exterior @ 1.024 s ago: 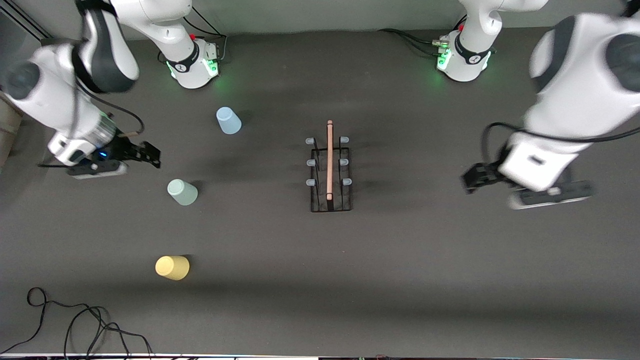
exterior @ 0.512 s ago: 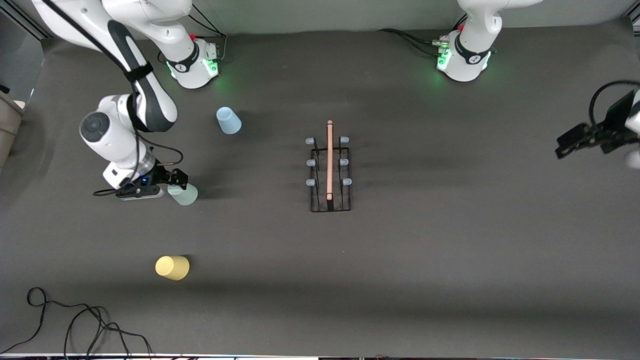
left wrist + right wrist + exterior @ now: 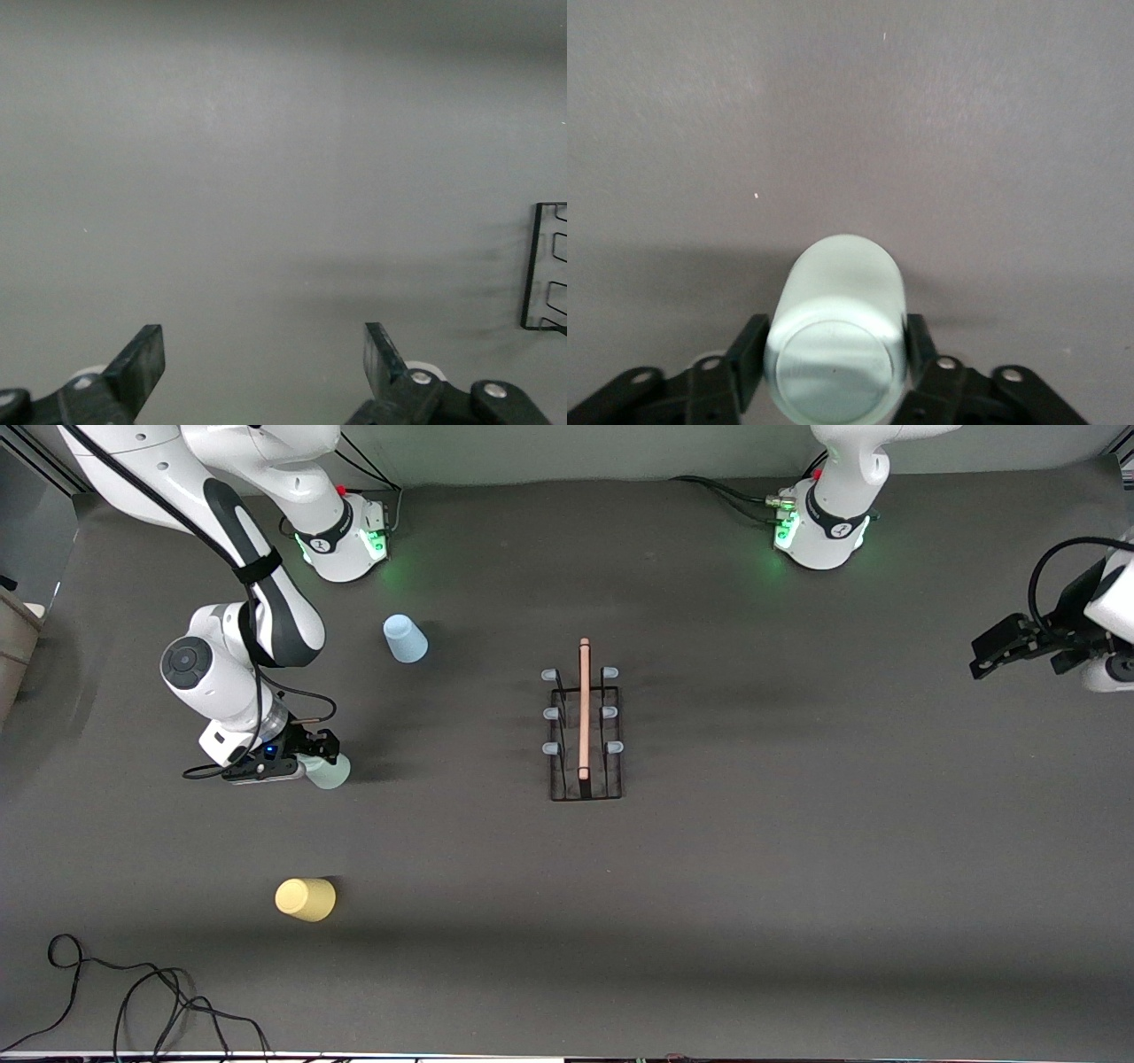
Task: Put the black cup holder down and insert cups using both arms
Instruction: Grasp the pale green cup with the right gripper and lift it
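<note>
Covering table (image 3: 753, 886), dark grey mat, cables (image 3: 133, 1001)

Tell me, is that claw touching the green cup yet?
Cannot tell. In the right wrist view the right gripper has a finger on each side of the green cup, very close, but neither contact nor gap shows plainly.

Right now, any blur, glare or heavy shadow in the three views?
Front view: sharp, green glow at both bases, soft shadows beside the black cup holder. Left wrist view: evenly lit, left gripper open over bare mat. Right wrist view: green cup crisp between the right gripper fingers, its shadow cast on the mat.
</note>
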